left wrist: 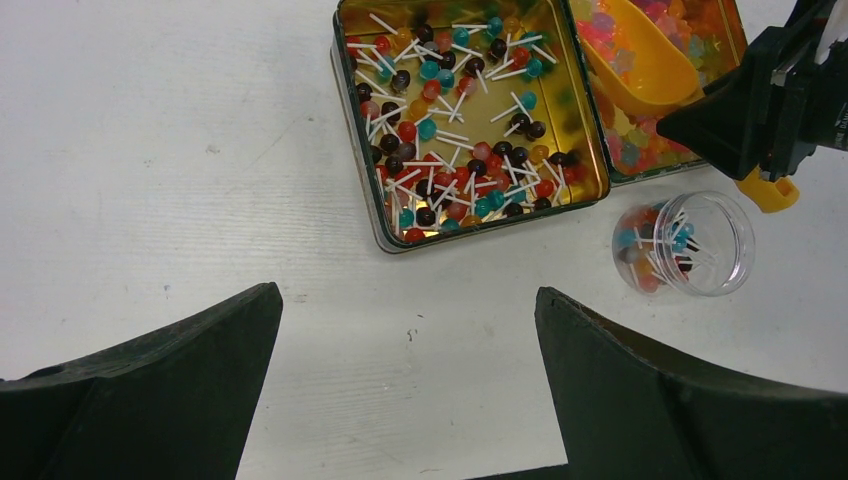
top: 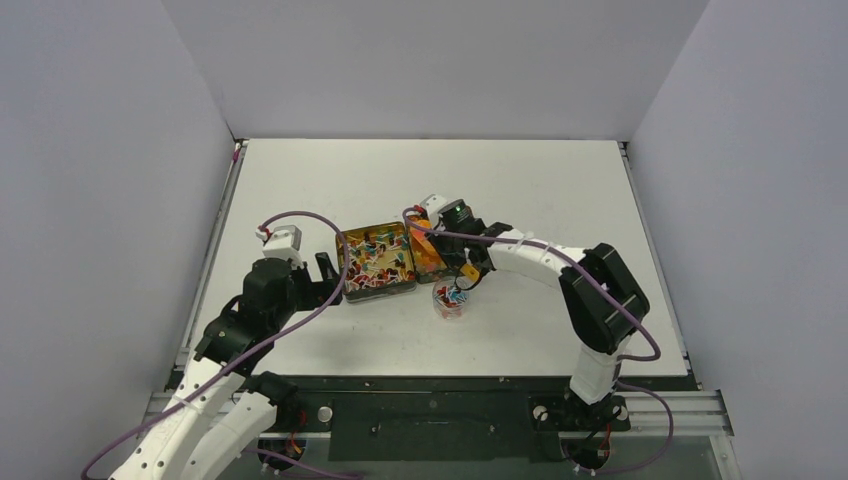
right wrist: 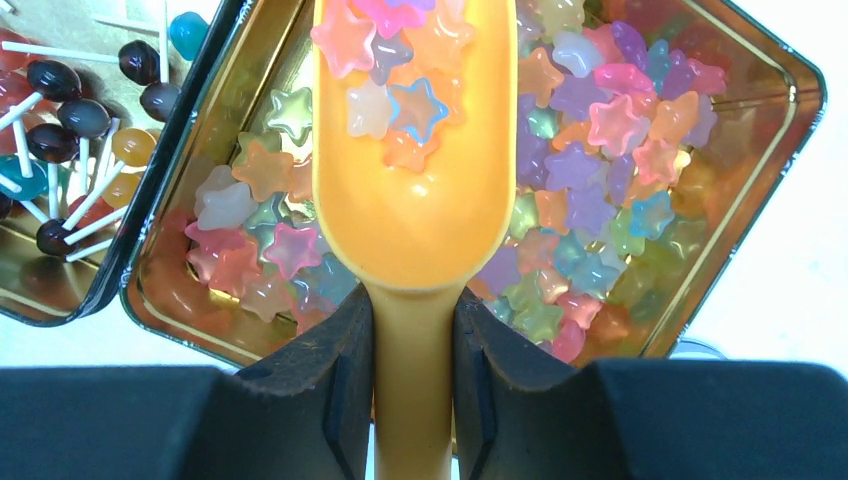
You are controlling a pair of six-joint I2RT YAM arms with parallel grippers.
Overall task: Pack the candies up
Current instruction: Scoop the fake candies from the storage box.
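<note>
The candies are of two kinds. Small lollipops [left wrist: 455, 130] fill a gold tin [left wrist: 358, 120], and translucent star sweets [right wrist: 600, 130] fill the gold tin [right wrist: 790, 100] beside it. My right gripper [right wrist: 413, 310] is shut on the handle of an orange scoop [right wrist: 415, 200]. The scoop's bowl holds several stars [right wrist: 395, 80] and hangs over the star tin. A clear jar [left wrist: 683, 243] with some lollipops in it stands on the table just in front of the star tin. My left gripper [left wrist: 408, 295] is wide open and empty over bare table, near the lollipop tin's front-left side.
Seen from above, the two tins [top: 380, 291] sit side by side mid-table, with the jar [top: 450, 300] nearer my bases. White walls enclose the table on three sides. The right arm [top: 540, 258] reaches across from the right, and purple cables loop over both arms.
</note>
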